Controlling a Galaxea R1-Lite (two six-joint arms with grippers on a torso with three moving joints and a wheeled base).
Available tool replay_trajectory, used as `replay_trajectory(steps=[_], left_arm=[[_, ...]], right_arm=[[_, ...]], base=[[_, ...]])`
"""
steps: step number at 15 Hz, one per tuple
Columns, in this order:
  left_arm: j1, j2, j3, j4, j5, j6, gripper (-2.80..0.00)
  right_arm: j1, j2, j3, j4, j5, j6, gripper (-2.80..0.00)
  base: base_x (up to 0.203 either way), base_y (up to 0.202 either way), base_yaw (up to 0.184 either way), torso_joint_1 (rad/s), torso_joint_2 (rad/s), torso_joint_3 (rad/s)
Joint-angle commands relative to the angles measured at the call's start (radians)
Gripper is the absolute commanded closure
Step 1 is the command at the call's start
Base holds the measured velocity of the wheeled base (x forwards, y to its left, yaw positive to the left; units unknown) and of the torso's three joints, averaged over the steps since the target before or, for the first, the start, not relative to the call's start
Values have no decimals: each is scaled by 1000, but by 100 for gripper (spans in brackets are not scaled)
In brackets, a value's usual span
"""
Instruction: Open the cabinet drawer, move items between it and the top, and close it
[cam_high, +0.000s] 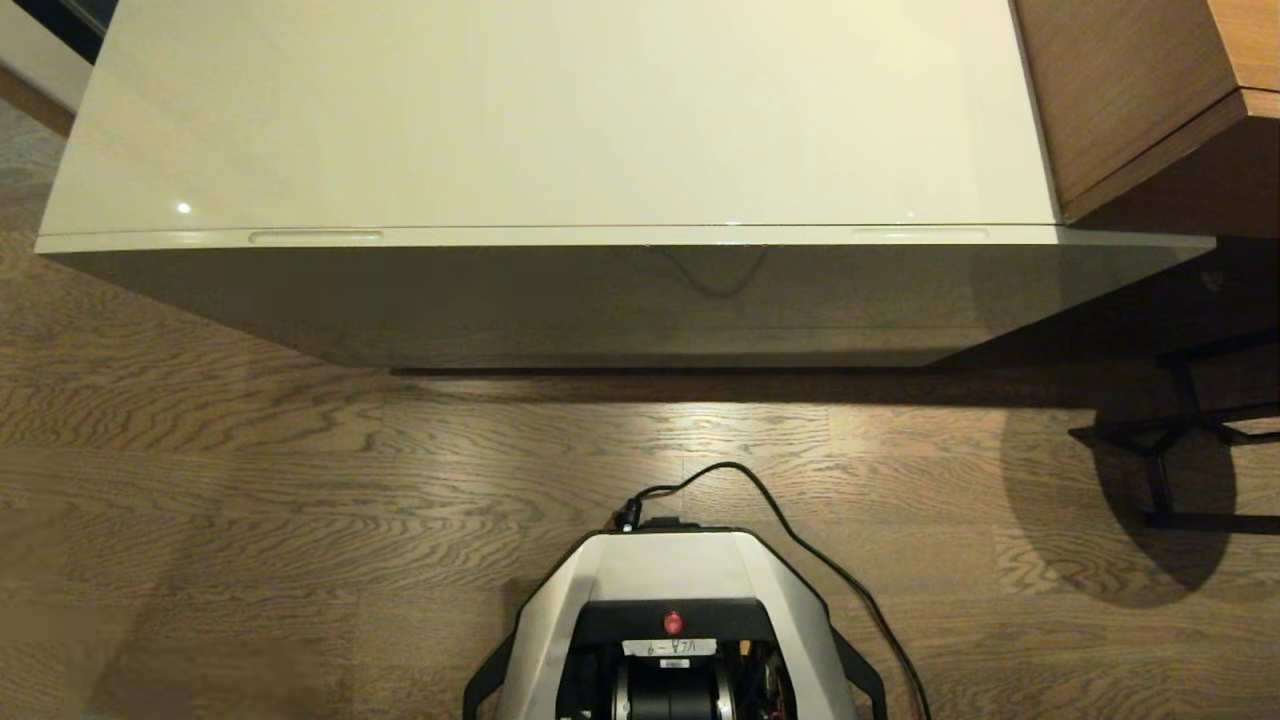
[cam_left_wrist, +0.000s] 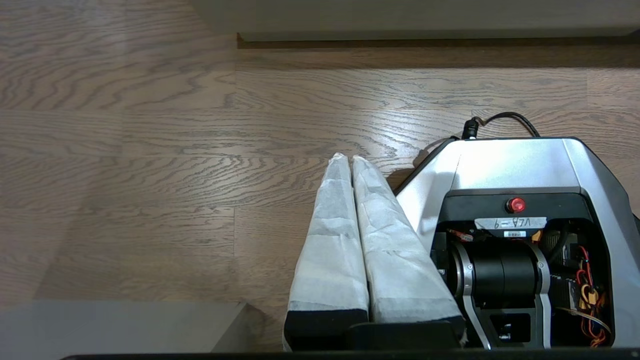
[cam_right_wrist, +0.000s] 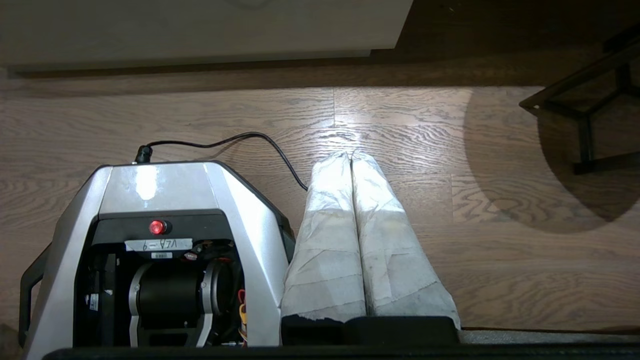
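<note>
Cabinet drawer (cam_high: 640, 236) closed, long axis across robot, ahead of and above both parked grippers, left gripper (cam_left_wrist: 352, 160) and right gripper (cam_right_wrist: 350, 156) jaws pressed together, empty, equally near.
</note>
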Motion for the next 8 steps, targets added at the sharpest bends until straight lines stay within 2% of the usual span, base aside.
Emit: replay_trajectory(steps=[1, 8], left_arm=[[1, 2, 0, 0, 1, 1, 0], [0, 2, 0, 0, 1, 1, 0]], right_arm=[[1, 1, 2, 0, 0, 0, 0], [1, 1, 2, 0, 0, 0, 0]], base=[[0, 0, 0, 0, 0, 0], [0, 0, 0, 0, 0, 0]])
